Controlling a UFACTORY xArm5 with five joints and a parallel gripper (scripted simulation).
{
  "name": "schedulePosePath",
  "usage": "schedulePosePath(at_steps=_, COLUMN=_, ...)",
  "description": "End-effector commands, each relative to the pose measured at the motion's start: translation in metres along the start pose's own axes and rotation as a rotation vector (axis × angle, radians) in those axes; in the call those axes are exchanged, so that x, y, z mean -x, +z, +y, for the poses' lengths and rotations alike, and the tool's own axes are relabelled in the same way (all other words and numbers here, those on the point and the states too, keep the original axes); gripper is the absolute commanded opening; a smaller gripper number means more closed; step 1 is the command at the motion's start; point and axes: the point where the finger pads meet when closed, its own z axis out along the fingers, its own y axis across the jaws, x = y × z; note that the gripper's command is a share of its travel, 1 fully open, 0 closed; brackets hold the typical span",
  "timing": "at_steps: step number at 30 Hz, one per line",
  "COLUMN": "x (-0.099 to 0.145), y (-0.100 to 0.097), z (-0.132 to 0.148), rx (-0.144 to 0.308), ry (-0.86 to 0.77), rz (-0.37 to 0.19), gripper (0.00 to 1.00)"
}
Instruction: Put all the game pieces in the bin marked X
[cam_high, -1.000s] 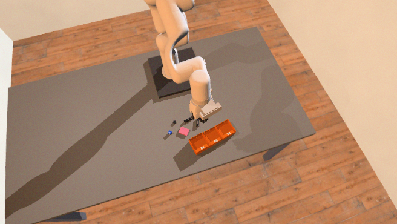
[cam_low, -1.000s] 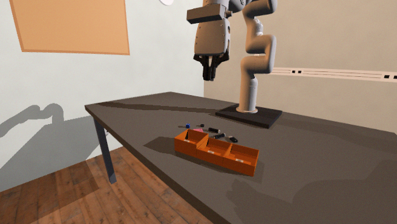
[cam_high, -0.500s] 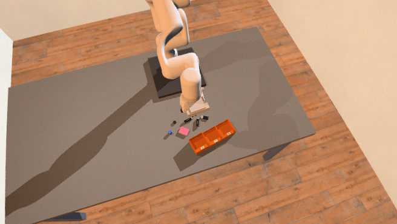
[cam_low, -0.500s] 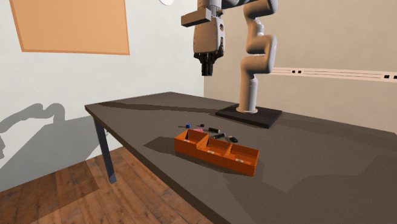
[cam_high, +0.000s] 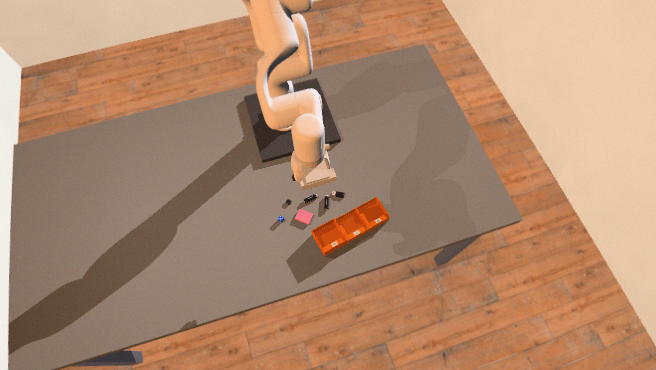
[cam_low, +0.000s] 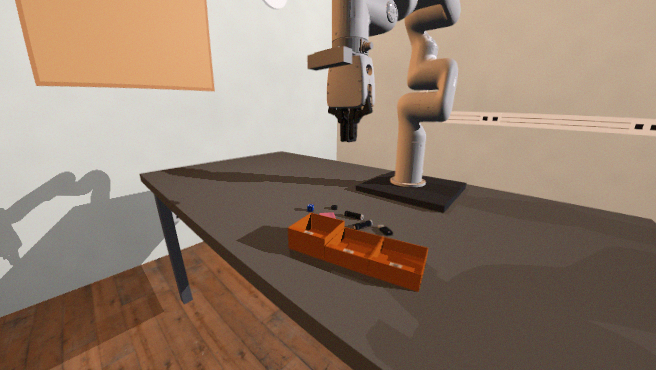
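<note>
A row of three joined orange bins [cam_high: 351, 225] stands on the grey table; it also shows in the exterior view [cam_low: 358, 250]. Small white labels are on the bins, too small to read. A blue die [cam_high: 280, 218] and a small dark piece [cam_high: 288, 202] lie left of the bins. My gripper [cam_low: 348, 135] hangs high above the table, over the small items, with its fingers shut and nothing visible between them. In the top view the wrist hides the fingers.
A flat pink square [cam_high: 303, 216] lies beside the die. Three small black cylinders [cam_high: 310, 198], [cam_high: 326, 201], [cam_high: 339, 194] lie between the arm's black base plate [cam_high: 291, 124] and the bins. The table's front edge is near the bins.
</note>
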Motion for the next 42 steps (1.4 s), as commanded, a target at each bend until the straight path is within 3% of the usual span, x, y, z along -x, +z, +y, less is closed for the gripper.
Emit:
schedulePosePath(at_steps=1, x=0.0, y=-0.001, z=0.0, rx=0.013, ry=0.0, rz=0.004, gripper=0.09)
schedulePosePath(at_steps=5, x=0.0, y=-0.001, z=0.0, rx=0.013, ry=0.0, rz=0.004, gripper=0.09)
schedulePosePath(at_steps=11, x=-0.03, y=0.038, z=0.008, rx=0.012, ry=-0.213, rz=0.003, gripper=0.09)
schedulePosePath(at_steps=20, x=-0.074, y=0.095, z=0.02, rx=0.013, ry=-0.224, rz=0.003, gripper=0.09)
schedulePosePath(at_steps=22, x=-0.074, y=0.095, z=0.02, rx=0.013, ry=-0.224, rz=0.003, gripper=0.09)
schedulePosePath(at_steps=26, x=-0.096, y=0.123, z=0.026, rx=0.013, ry=-0.224, rz=0.003, gripper=0.09)
schedulePosePath(at_steps=42, x=-0.096, y=0.123, z=0.026, rx=0.013, ry=-0.224, rz=0.003, gripper=0.09)
